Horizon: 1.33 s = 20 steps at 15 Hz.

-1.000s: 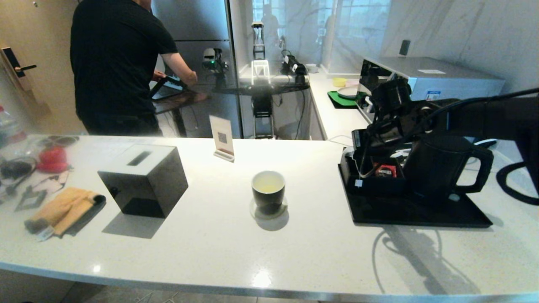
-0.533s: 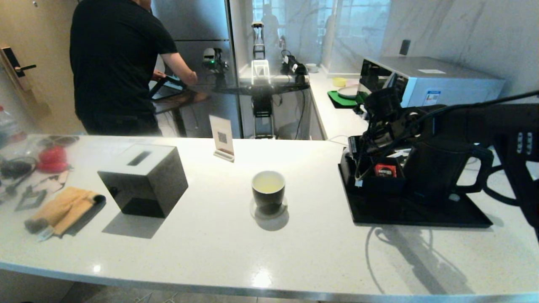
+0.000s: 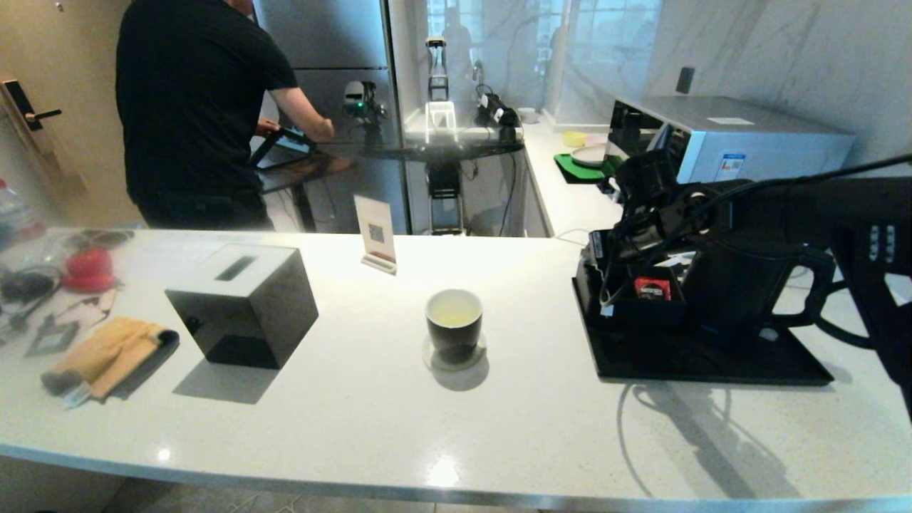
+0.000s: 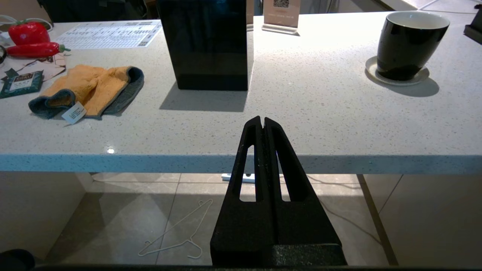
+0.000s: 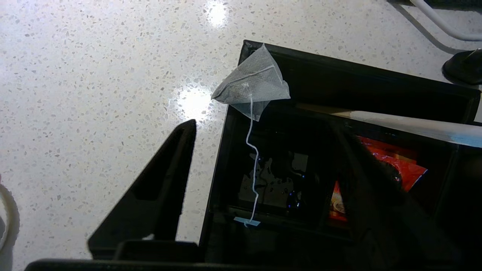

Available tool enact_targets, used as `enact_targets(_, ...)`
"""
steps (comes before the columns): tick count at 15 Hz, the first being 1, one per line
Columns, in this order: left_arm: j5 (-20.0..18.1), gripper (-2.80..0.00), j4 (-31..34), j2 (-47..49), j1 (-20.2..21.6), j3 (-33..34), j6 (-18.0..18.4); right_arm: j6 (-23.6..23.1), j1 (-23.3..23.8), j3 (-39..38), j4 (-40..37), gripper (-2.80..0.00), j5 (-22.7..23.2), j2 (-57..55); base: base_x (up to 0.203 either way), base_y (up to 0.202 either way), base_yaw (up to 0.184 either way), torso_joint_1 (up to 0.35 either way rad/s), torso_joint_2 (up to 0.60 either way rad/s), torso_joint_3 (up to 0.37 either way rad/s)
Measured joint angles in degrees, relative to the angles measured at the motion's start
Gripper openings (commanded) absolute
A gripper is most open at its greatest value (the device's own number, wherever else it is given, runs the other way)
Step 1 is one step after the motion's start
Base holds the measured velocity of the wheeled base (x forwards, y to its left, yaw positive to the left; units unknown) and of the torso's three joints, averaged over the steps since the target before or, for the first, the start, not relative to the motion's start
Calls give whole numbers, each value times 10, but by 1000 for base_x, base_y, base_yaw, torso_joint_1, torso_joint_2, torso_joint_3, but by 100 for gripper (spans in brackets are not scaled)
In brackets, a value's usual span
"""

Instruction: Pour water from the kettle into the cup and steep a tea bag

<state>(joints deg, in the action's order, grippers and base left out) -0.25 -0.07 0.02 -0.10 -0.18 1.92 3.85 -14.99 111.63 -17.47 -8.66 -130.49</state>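
Only right wrist view shows tea bag (image 5: 251, 84) beneath open right hand (image 5: 263, 130).

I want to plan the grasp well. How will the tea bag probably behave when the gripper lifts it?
The tea bag looks like thin mesh, so probably very light and easily crushed. Its string is thin and wavy, so likely floppy; lifted by the tag, the pouch would probably dangle and swing. The open right gripper sits above it.

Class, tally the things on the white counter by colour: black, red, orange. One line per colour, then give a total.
Black: 4 – box, cup, tray, kettle
Red: 3 – packet, two peppers
Orange: 1 – cloth
Total: 8
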Motion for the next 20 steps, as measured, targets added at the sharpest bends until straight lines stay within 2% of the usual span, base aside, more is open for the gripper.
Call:
enact_targets(3, 0, -280, 0, 0, 0, 0, 0, 9, 0, 0, 2, 0, -8, -5, 0, 0, 0, 0, 0, 0)
enact_targets(10, 0, -280, 0, 0, 0, 0, 0, 11, 0, 0, 76, 0, -30, -29, 0, 0, 0, 0, 0, 0)
enact_targets(14, 0, -280, 0, 0, 0, 0, 0, 12, 0, -1, 87, 0, -48, -41, 0, 0, 0, 0, 0, 0)
enact_targets(20, 0, -280, 0, 0, 0, 0, 0, 23, 0, -1, 99, 0, -52, -54, 0, 0, 0, 0, 0, 0)
